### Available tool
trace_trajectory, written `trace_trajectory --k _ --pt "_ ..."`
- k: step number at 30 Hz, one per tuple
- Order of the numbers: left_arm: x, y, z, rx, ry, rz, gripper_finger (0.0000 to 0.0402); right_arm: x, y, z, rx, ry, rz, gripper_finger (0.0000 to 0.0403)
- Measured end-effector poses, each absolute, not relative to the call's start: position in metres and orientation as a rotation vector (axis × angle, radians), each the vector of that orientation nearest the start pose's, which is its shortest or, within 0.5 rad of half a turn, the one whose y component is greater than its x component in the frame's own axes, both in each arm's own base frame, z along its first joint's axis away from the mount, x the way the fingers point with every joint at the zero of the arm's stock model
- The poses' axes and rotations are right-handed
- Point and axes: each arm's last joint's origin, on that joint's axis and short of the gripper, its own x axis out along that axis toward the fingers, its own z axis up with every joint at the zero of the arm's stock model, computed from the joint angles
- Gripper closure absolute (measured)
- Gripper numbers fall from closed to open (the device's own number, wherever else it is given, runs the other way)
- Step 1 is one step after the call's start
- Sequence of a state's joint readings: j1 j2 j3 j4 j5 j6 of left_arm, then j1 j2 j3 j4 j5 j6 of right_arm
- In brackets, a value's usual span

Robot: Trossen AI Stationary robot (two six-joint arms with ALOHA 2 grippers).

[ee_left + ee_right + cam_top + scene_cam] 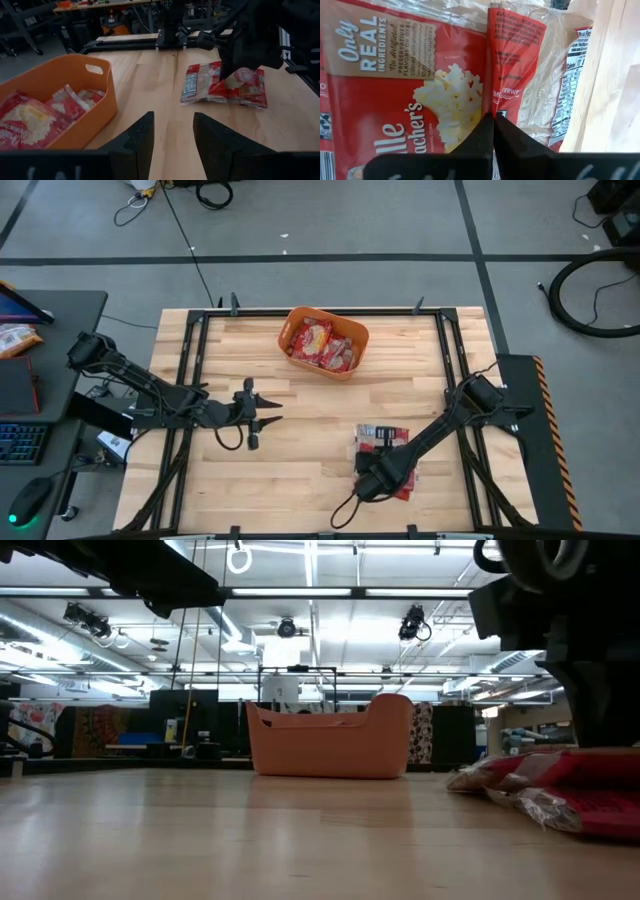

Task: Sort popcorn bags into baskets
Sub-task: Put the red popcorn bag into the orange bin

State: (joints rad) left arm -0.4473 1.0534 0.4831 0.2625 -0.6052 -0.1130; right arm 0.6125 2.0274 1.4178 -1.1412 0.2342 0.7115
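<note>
I see a light wooden tabletop made of long planks, with a dark metal frame running along its edges. An orange basket sits on the wood near the far edge, about in the middle, and it has red popcorn bags inside. A small pile of red popcorn bags lies flat on the wood toward the near right side, well apart from the basket.
</note>
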Motion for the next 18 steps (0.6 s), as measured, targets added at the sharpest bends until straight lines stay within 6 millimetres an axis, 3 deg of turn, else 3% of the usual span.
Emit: trace_trajectory --k 6,18 --pt "0.201 -0.078 0.223 0.04 0.262 0.172 0.026 0.296 0.193 0.166 -0.186 1.595 -0.324 0.0397" --pt "0.201 -0.078 0.223 0.039 0.262 0.172 0.026 0.317 0.179 0.244 -0.322 1.558 -0.382 0.04"
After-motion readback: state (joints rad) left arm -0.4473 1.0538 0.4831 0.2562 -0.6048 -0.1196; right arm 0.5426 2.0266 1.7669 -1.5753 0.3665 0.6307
